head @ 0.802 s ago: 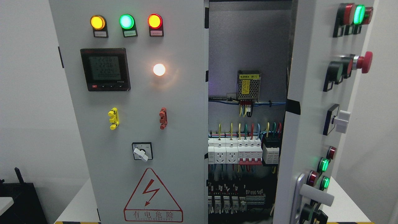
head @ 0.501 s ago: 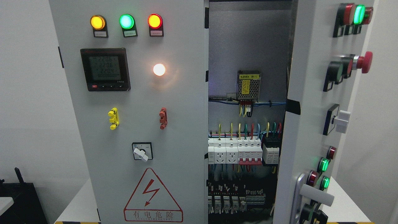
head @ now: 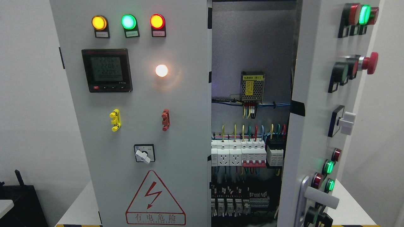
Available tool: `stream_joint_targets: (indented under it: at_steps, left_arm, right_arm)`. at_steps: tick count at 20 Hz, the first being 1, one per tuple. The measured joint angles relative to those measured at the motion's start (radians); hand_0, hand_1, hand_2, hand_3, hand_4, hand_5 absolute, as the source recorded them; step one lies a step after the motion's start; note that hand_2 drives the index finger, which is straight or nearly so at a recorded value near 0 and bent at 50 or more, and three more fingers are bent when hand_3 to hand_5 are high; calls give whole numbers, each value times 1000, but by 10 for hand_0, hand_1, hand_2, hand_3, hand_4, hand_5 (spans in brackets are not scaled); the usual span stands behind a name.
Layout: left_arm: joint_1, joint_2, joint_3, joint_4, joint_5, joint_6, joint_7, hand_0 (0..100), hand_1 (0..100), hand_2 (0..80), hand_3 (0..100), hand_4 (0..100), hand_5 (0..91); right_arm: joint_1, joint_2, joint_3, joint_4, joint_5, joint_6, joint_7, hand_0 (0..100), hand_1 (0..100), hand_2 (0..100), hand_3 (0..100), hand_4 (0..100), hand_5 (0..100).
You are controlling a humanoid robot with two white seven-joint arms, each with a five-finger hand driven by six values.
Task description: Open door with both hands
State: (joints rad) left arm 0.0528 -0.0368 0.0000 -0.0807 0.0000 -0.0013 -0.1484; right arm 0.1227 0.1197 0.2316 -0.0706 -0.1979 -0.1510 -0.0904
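A grey electrical cabinet fills the head view. Its left door is closed and carries three lit lamps, a meter display and a rotary switch. The right door stands swung open toward me, hinged at the right, with a white handle low on it and buttons along its face. Between the doors the interior shows breakers and coloured wires. Neither of my hands is in view.
The cabinet stands on a white table with a yellow-black striped front edge. A red mushroom stop button sticks out of the open door. A black object sits at the lower left. White walls lie on both sides.
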Motion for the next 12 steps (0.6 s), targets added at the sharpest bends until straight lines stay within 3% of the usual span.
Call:
stream_joint_targets:
  at_steps: [12]
  left_arm:
    - [-9,7,-3,1,0,-6,-5,0,0,0,0,29,0]
  right_arm:
    - [0,0,0,0,0,0,0,0,0,0,0,0,0]
